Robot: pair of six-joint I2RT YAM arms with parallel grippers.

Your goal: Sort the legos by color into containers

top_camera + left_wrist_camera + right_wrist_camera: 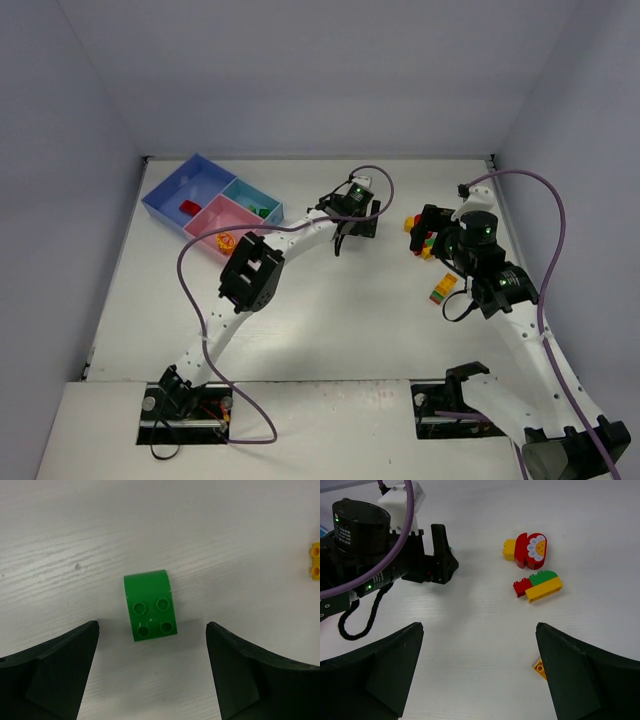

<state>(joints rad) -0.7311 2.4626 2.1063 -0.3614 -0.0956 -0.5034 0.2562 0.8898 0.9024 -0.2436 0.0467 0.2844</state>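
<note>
The left gripper, released wide, brackets the green lego, which lies mostly toward twelve o'clock. Closing here might pinch only its near edge, squirting it away.

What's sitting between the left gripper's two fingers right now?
In the left wrist view, a single green lego lies on the table between the fingers of the open left gripper, touching neither.

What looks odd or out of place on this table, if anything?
Nothing looks spilled or broken. One oddity: the red, green and yellow clump has its colours stuck together, so it fits no single colour bin. The tray also sits at an angle in the far left corner.
</note>
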